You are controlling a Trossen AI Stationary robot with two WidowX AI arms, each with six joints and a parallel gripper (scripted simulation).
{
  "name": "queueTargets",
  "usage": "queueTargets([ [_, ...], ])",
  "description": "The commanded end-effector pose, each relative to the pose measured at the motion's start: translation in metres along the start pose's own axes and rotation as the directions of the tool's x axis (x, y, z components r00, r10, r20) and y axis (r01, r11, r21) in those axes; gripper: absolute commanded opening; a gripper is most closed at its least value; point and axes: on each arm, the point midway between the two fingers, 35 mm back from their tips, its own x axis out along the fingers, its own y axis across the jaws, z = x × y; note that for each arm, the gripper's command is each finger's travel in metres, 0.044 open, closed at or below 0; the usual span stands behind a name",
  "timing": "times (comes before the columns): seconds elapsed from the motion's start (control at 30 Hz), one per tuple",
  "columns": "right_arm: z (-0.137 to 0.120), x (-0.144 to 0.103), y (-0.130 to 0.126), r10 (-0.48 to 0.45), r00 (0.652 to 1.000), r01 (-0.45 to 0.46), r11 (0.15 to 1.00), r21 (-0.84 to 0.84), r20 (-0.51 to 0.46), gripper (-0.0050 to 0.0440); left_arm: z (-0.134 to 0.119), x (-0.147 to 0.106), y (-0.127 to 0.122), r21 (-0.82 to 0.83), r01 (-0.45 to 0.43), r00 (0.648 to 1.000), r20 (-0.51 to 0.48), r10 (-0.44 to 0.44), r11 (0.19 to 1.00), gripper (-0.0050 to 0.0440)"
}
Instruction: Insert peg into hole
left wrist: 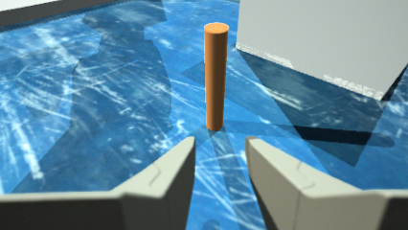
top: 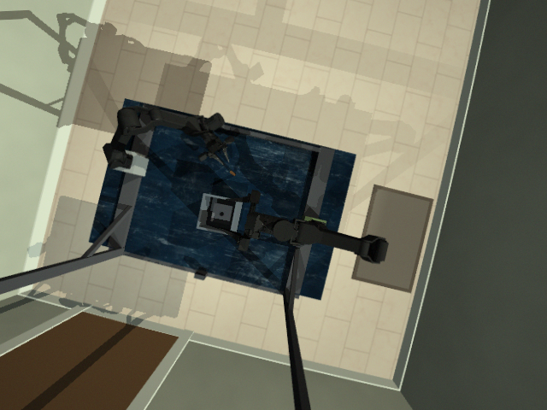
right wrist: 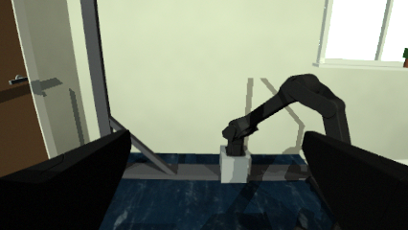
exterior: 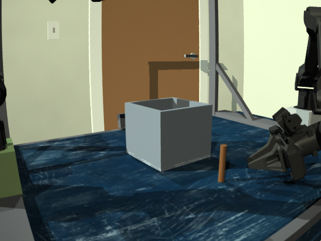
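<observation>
The orange peg point(exterior: 222, 163) stands upright on the blue table top, a little to the right of the grey open box point(exterior: 168, 132). In the left wrist view the peg point(left wrist: 215, 77) stands free just ahead of my left gripper point(left wrist: 219, 144), whose fingers are apart with nothing between them; the box wall point(left wrist: 326, 38) is behind it. From above, the peg point(top: 232, 172) lies between the left gripper point(top: 220, 154) and the box point(top: 219, 213), whose grey plate with a dark hole point(top: 220, 214) shows at the bottom. My right gripper point(top: 244, 220) is wide open and empty beside the box; its fingers frame the right wrist view point(right wrist: 216, 136).
A green block point(exterior: 9, 168) sits at the table's left edge. Grey frame struts point(exterior: 233, 93) rise behind the box. The left arm's white base point(right wrist: 235, 165) stands at the far table edge. A small dark object point(top: 200, 273) sits on the table's far edge.
</observation>
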Motion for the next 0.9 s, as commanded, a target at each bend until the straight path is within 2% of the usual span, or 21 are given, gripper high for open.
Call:
queueTargets([
  [0.0, 0.005, -0.002, 0.0, -0.003, 1.0, 0.003, 1.0, 0.002, 0.014, 0.044, 0.003, 0.003, 0.003, 0.017, -0.001, 1.0, -0.004, 0.001, 1.0, 0.0126],
  [0.3, 0.005, -0.002, 0.0, -0.003, 1.0, 0.003, 1.0, 0.002, 0.014, 0.044, 0.001, 0.0, 0.002, 0.011, 0.0, 1.0, -0.003, 0.0, 1.0, 0.0126],
  [0.33, 0.005, -0.002, 0.0, -0.003, 1.0, 0.003, 1.0, 0.002, 0.014, 0.044, 0.016, -0.003, 0.003, 0.032, -0.003, 1.0, 0.002, 0.003, 0.999, 0.0126],
  [0.5, 0.005, -0.002, 0.0, -0.003, 1.0, 0.003, 1.0, 0.002, 0.014, 0.044, 0.025, -0.005, 0.004, 0.036, -0.006, 1.0, 0.004, 0.006, 0.999, 0.0126],
  [0.73, 0.005, -0.002, 0.0, -0.003, 1.0, 0.003, 1.0, 0.002, 0.014, 0.044, 0.011, -0.002, 0.003, 0.013, -0.001, 1.0, -0.001, 0.001, 1.0, 0.0126],
  [0.77, 0.005, -0.002, 0.0, -0.003, 1.0, 0.003, 1.0, 0.002, 0.014, 0.044, 0.032, -0.011, 0.004, 0.03, -0.01, 1.0, 0.003, 0.01, 1.0, 0.0126],
  [0.87, 0.005, -0.002, 0.0, -0.003, 1.0, 0.003, 1.0, 0.002, 0.014, 0.044, 0.049, -0.018, 0.009, 0.049, -0.019, 1.0, 0.007, 0.018, 0.999, 0.0126],
])
